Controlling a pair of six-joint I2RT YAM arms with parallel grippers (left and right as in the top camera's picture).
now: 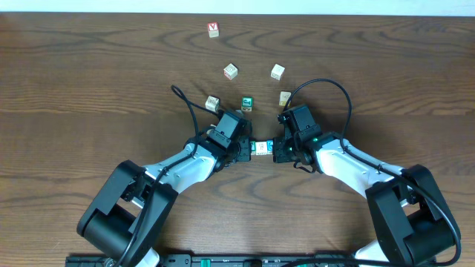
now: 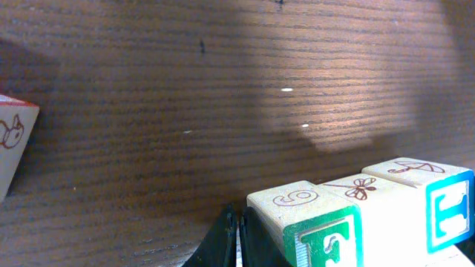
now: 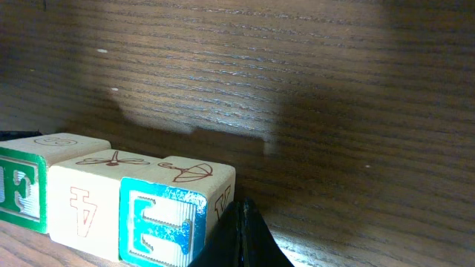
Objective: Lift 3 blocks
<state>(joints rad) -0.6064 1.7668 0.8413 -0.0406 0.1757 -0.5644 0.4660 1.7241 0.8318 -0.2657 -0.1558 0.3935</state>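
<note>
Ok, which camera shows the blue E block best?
The right wrist view: the blue E block sits close, its blue face and white E in full view. The left wrist view has it at the right edge, its letter face partly cut off. The overhead view shows it too small to make out.

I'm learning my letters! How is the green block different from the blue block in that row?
The green block shows an F; the blue block shows an E. The green block's top has a numeral, the blue block's top an umbrella. Both are wooden cubes flanking the cream block.
</note>
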